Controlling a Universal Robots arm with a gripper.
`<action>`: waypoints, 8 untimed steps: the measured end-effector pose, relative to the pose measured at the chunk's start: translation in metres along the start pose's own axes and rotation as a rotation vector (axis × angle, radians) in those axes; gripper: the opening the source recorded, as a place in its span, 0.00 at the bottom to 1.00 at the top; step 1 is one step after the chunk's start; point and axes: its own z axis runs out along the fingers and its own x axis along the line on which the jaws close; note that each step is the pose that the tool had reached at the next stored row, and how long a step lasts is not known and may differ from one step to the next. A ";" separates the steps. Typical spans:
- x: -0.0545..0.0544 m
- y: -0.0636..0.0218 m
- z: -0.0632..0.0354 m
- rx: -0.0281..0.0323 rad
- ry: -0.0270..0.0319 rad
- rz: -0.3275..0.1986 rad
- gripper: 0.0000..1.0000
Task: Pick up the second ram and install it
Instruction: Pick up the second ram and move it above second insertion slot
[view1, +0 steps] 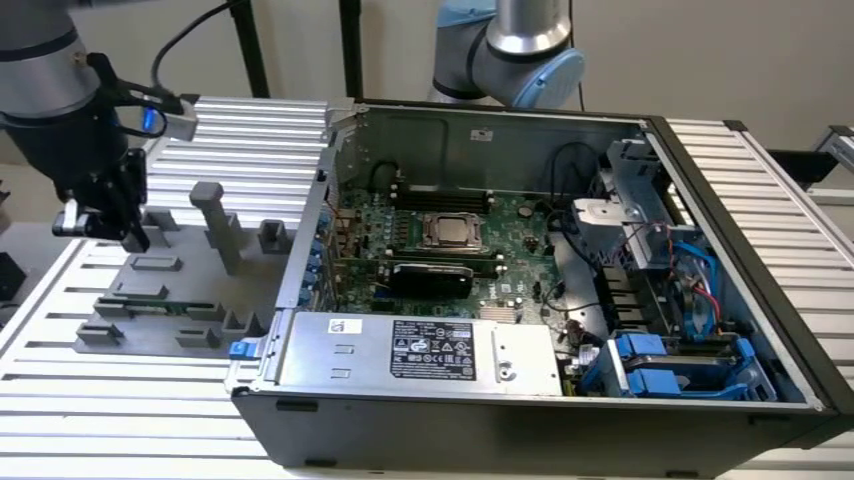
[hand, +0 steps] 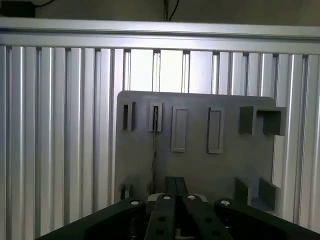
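The second ram (view1: 147, 303) is a thin green stick standing on edge in the grey fixture plate (view1: 187, 270) at the exterior view's left, outside the computer case. In the wrist view the ram (hand: 154, 150) appears edge-on as a thin dark line running across the fixture plate (hand: 200, 165). My gripper (view1: 118, 228) hangs above the plate's far left part, clear of the ram. Its black fingers (hand: 171, 186) sit together in the wrist view, the gripper (hand: 176, 186) shut with nothing held, just beside the ram's line.
The open computer case (view1: 747, 250) fills the exterior view's middle and right, with the motherboard (view1: 521, 215), the silver processor (view1: 454, 231) and a power supply (view1: 414, 350). Grey upright blocks (view1: 214, 225) rise from the fixture plate. A second arm's base (view1: 514, 50) stands behind the case.
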 end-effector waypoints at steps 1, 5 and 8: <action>0.001 0.0000 0.0010 -0.0001 0.0002 -0.006 0.00; 0.006 -0.0013 0.0062 0.0002 0.0005 -0.017 0.00; 0.011 -0.0048 0.0089 0.0002 -0.0001 -0.018 0.00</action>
